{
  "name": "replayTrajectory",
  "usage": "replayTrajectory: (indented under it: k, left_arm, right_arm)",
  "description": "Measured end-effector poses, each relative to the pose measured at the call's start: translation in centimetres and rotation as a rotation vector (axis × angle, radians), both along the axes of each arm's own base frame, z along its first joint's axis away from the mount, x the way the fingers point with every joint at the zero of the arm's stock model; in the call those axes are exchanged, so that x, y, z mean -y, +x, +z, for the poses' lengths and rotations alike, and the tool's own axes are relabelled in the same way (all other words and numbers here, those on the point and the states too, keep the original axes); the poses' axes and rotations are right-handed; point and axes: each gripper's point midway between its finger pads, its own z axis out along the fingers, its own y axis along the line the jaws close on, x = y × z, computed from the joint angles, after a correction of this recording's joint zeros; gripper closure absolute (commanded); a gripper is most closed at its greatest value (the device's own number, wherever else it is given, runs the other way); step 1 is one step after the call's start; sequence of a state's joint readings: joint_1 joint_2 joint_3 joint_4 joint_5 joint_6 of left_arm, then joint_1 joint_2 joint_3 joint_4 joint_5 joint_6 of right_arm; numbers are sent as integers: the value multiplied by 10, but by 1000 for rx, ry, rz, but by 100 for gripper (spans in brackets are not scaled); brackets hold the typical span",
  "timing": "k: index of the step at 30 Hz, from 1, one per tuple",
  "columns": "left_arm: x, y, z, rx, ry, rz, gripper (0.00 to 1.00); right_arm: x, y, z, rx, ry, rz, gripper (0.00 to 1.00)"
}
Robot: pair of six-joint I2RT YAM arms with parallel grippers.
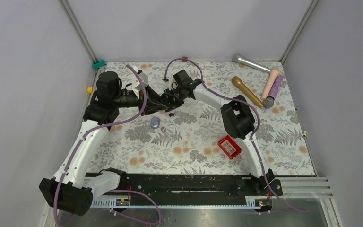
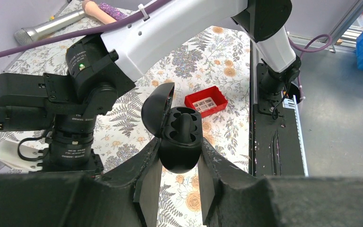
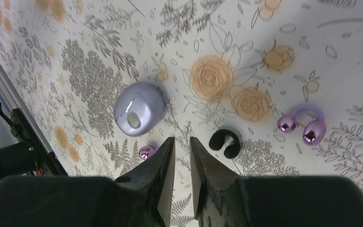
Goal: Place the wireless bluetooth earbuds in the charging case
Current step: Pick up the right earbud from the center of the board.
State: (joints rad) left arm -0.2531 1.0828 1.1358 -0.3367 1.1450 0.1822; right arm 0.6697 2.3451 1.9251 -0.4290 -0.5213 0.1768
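Clamping the open black charging case (image 2: 182, 163) between its fingers, the left claw (image 2: 179, 147) held it clear of the floral counter (image 2: 227, 61). The lid stood swung up to one side. A dark shape lay in the moulded wells, but black on black I could not tell whether it was a bud. The right claw (image 3: 182, 142) hung over the counter, its jaws parted by only a slit with nothing between them. Just beside its tips lay a black earbud (image 3: 225, 143). A purple earbud (image 3: 307, 125) lay further out, and another purple bud (image 3: 146, 152) peeked from behind one finger, near a closed lilac case (image 3: 138, 109).
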Motion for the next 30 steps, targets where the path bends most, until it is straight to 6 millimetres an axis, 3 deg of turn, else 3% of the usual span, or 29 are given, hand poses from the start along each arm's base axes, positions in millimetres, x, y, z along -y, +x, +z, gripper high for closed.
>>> replayTrajectory:
  k: [4, 9, 14, 30]
  left_arm:
    - [0, 0, 0, 1, -1, -1, 100]
    - [0, -1, 1, -1, -2, -3, 100]
    - [0, 0, 1, -1, -3, -2, 100]
    - [-1, -1, 1, -1, -4, -6, 100]
  right_arm:
    - [-7, 12, 7, 29, 4, -11, 76]
    - [-5, 21, -9, 21, -50, -39, 77]
    - [5, 17, -34, -20, -122, -57, 77]
    - [18, 14, -38, -17, -183, -77, 77]
